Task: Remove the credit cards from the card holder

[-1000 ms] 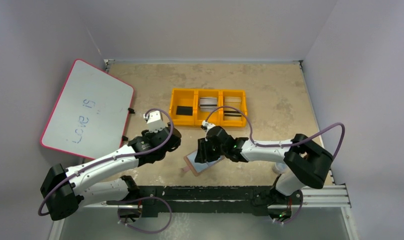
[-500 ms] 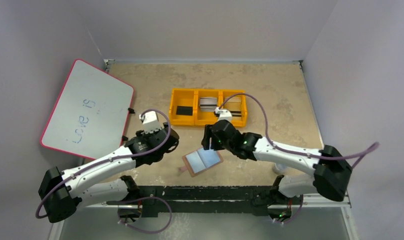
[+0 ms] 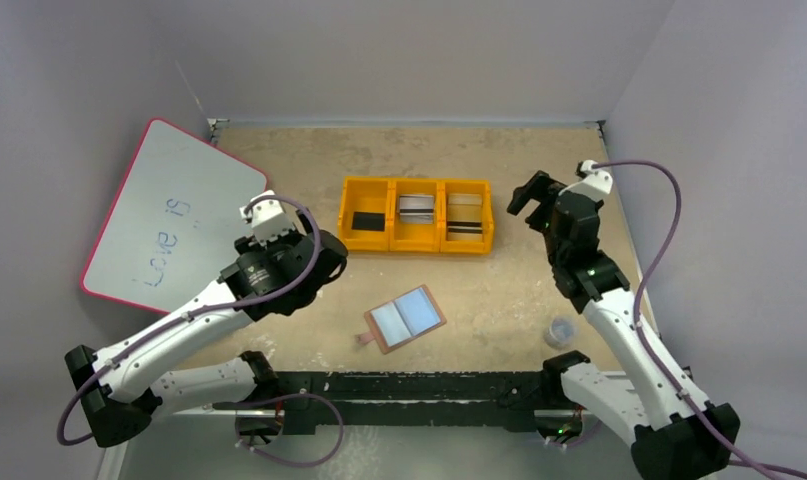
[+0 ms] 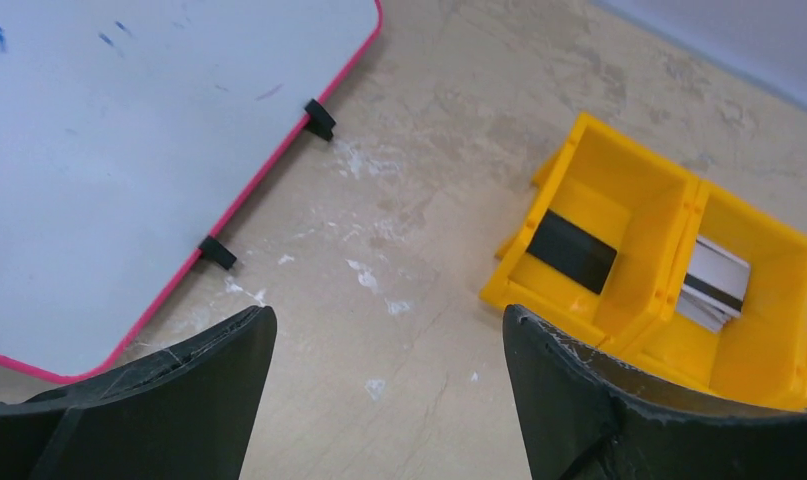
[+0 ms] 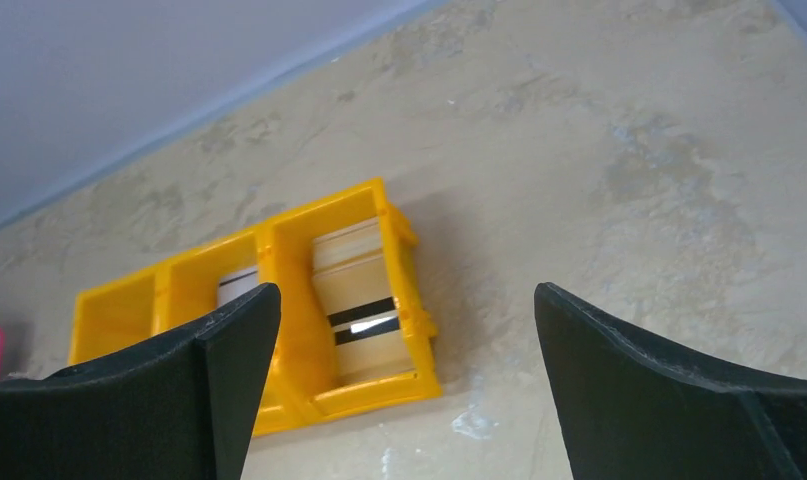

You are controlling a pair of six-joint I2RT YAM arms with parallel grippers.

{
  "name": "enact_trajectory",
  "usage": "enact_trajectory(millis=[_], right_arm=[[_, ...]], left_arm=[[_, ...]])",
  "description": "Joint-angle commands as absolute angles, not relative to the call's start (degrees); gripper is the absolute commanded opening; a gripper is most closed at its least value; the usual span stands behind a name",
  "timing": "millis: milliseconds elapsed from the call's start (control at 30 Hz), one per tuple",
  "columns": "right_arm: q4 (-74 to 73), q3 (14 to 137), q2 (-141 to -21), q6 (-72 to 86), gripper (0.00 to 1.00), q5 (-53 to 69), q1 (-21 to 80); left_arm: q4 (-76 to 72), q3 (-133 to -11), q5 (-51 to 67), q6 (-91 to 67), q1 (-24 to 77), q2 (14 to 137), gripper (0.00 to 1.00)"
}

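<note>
Card holder (image 3: 406,318) lay open and flat in the lower middle of the top view, blue-grey insides up, probably so cards could slide out. Couldn't tell if any were left inside. Neither arm touched it: left gripper (image 4: 387,330) and right gripper (image 5: 409,300) both had jaws spread wide, empty. Higher up, the orange tray (image 3: 416,245) held credit cards (image 3: 463,230), my guess the drop-off spot. Whiteboard (image 3: 174,215) at left read "Love is".

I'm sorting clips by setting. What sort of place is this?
Probably a robot lab test cell: plain grey walls enclose a worn tabletop, with left arm and right arm mounted at its near edge, plus a whiteboard.
</note>
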State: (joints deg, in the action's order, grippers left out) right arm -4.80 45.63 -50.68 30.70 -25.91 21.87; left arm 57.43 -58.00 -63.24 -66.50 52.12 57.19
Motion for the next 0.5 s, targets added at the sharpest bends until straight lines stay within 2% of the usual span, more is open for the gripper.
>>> enact_trajectory(millis=[0,133,333,467], right_arm=[[-2.97,50.00,-53.30,22.77,1.00,-14.67,16.97],[-6.43,55.00,-53.86,19.90,1.00,-17.04,16.92],[2.65,48.14,-47.15,17.23,1.00,-8.43,16.95],[3.71,46.08,-46.30,17.31,1.00,-8.26,16.93]], left_arm=[[65.45,-63.58,-71.72,-70.76,51.85,57.03,0.84],[65.82,-65.26,-73.80,-70.54,51.80,54.60,0.85],[64.27,-63.67,-74.02,-69.25,51.85,49.76,0.85],[63.19,-61.49,-74.48,-71.08,51.85,46.53,0.85]])
